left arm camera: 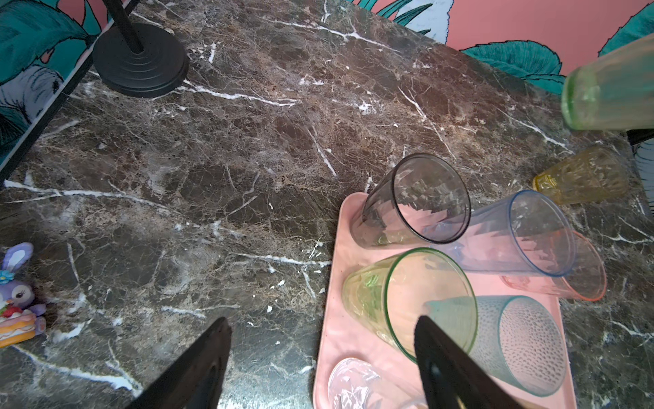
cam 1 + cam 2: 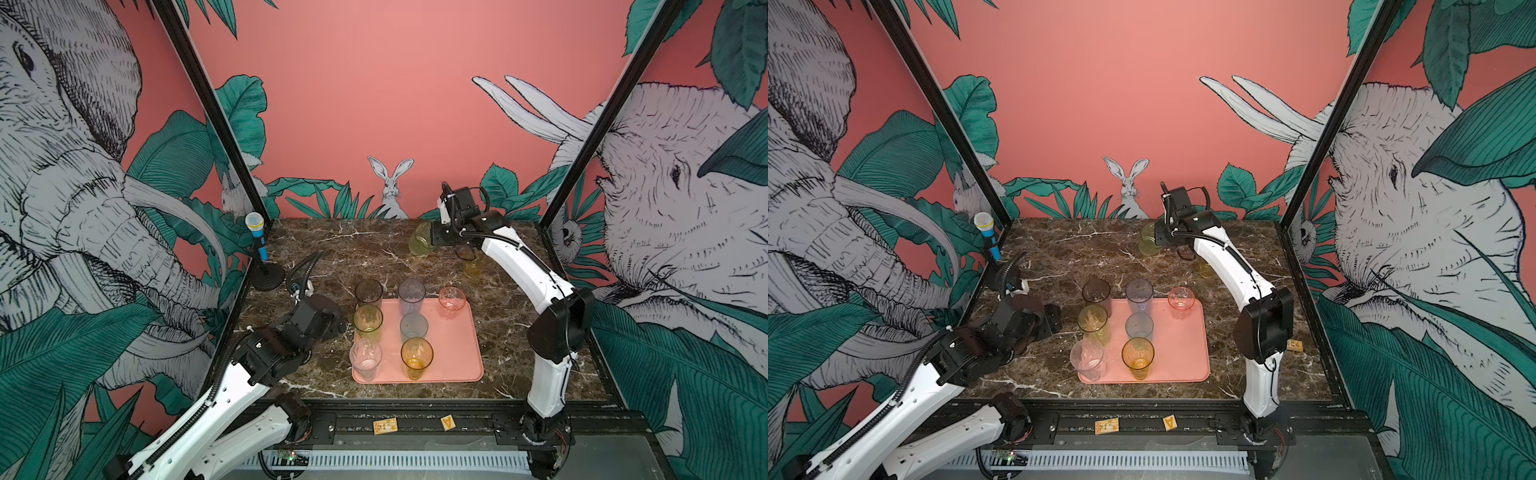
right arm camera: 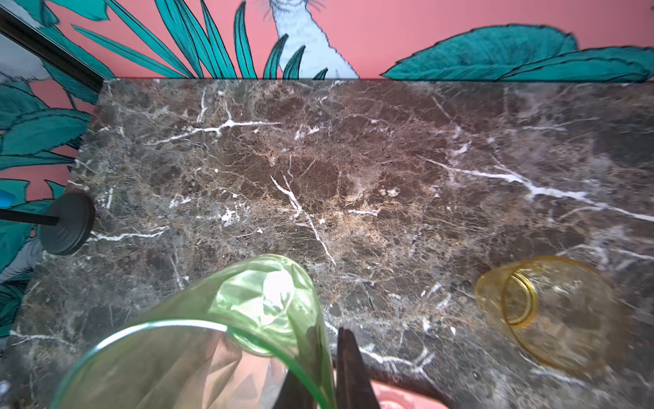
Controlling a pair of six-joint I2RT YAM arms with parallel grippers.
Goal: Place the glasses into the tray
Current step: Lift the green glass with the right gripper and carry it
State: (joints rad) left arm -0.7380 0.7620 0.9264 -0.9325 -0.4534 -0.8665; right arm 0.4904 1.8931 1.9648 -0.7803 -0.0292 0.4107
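Fingers of the right gripper were pinched on the wall of the green tumbler, which hung tilted at the table's far side — well apart from the salmon tray. It looked wise to right it before lowering it into the bare right strip, clear of the pink tumbler; the left gripper stood spread and empty beside the tray.

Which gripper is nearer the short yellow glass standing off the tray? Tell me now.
Right. The right gripper, shut on the green glass, hangs just behind the short yellow glass. The left gripper sits open at the tray's left edge, much farther off.
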